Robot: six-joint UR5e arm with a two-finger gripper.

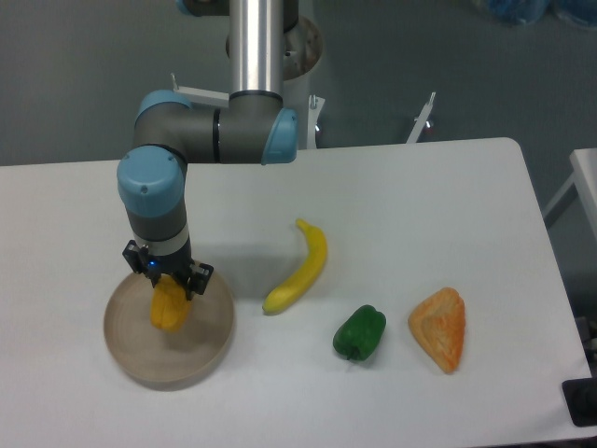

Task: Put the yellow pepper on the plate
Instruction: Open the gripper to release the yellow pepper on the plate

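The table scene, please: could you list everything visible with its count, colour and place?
small lumpy golden-yellow pepper: one, yellow, over the plate's middle, held in the jaws
round flat beige-tan plate: one, tan, front left of the table
long curved banana: one, yellow, mid-table, right of the plate
glossy green bell pepper: one, green, front, right of the banana
orange wedge-shaped piece: one, orange, front right
white table: one, white, under everything
robot arm: one, grey and blue, reaching down from behind
gripper: one, black, shut on the pepper

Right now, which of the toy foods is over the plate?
The yellow pepper, held in the gripper over the plate. The banana, green pepper and orange wedge lie on the table.
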